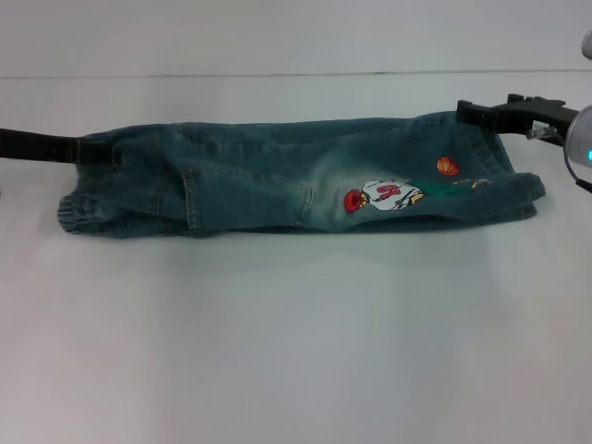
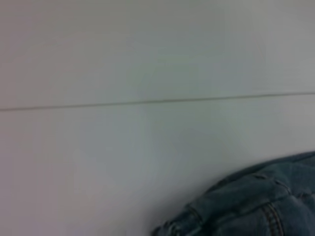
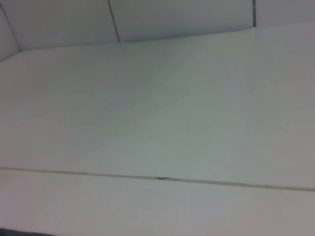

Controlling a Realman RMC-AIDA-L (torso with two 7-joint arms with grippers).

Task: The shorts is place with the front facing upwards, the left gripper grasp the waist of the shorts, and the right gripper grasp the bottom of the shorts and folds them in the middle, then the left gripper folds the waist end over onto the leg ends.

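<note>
The shorts [image 1: 259,176] lie across the white table as a long band of blue-green denim, doubled lengthwise. The gathered waist [image 1: 74,213] is at the left and the cartoon print [image 1: 384,196] is near the leg ends [image 1: 518,190] at the right. My left gripper [image 1: 104,154] reaches in from the left and is open over the waist end at the far edge. My right gripper [image 1: 470,115] is open at the far corner of the bottom of the shorts. The far edge runs between them. The left wrist view shows a denim corner [image 2: 256,206].
The white table [image 1: 296,351] stretches wide in front of the shorts. Its back edge [image 1: 277,75] meets a pale wall behind them. The right wrist view shows only the table surface [image 3: 157,123] and wall panels.
</note>
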